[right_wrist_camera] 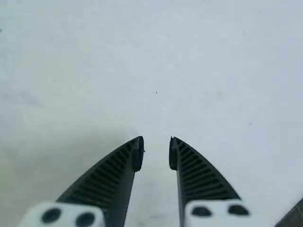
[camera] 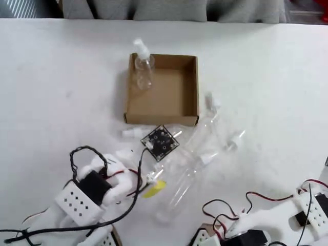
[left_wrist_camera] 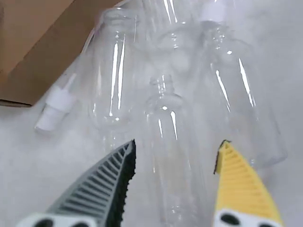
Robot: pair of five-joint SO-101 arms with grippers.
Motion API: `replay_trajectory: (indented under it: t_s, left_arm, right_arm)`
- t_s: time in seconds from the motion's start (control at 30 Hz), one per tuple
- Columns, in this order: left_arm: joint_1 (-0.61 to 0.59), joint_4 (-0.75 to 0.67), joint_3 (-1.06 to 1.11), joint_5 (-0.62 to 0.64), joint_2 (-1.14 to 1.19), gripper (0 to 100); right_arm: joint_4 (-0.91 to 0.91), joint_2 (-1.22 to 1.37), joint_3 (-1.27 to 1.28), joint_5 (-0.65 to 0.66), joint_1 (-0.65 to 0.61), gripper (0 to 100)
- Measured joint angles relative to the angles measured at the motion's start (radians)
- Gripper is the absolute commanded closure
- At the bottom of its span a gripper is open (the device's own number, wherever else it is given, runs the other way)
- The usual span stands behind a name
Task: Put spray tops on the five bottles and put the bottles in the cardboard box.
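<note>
We are holding our left gripper (left_wrist_camera: 177, 144) spread around an uncapped bottle (left_wrist_camera: 165, 109) lying near the cardboard box (camera: 161, 119), likely to grasp it for capping. Our right gripper (right_wrist_camera: 156, 152) is hovering, fingers slightly parted, gripping nothing.

Overlapping clear bottles (camera: 185, 173), perhaps four

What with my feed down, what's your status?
Left gripper open over uncapped bottle. Right gripper open above table. Capped bottle in box. Other bottles crowd alongside.
</note>
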Motion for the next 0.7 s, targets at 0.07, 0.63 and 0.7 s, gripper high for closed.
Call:
replay_trajectory:
  t_s: [0.07,0.63,0.7]
  left_arm:
    - [0.002,-0.008,0.009,-0.026,0.000,72]
    - [0.002,-0.044,-0.170,-0.006,0.407,72]
    - [0.000,-0.044,-0.209,-0.005,0.502,72]
  right_arm:
    - [-0.005,0.000,0.000,0.003,0.000,92.5]
    - [-0.005,0.000,0.000,0.003,0.000,92.5]
    - [-0.005,0.000,0.005,0.003,0.000,92.5]
